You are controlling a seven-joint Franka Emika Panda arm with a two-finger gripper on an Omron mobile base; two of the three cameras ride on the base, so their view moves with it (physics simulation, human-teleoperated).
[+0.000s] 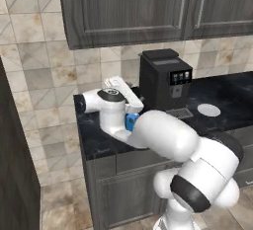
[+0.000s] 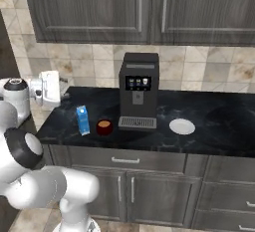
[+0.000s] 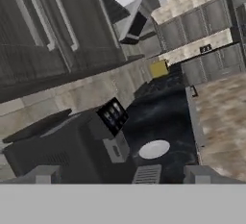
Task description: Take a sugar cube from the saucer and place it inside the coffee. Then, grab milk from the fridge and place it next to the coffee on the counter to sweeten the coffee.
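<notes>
Right base view, blue milk (image 2: pixel 82 120) carton upright beside dark red coffee (image 2: pixel 104 126)

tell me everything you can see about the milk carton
The milk is a small bright blue gable-top carton with a white patch on its face, looking like coated card. It stands upright on the black marble counter, just left of the dark red coffee, close beside it but apparently not touching. Nothing grips it; the gripper is open, up and to its left. In the left base view a blue sliver shows behind the arm.
</notes>
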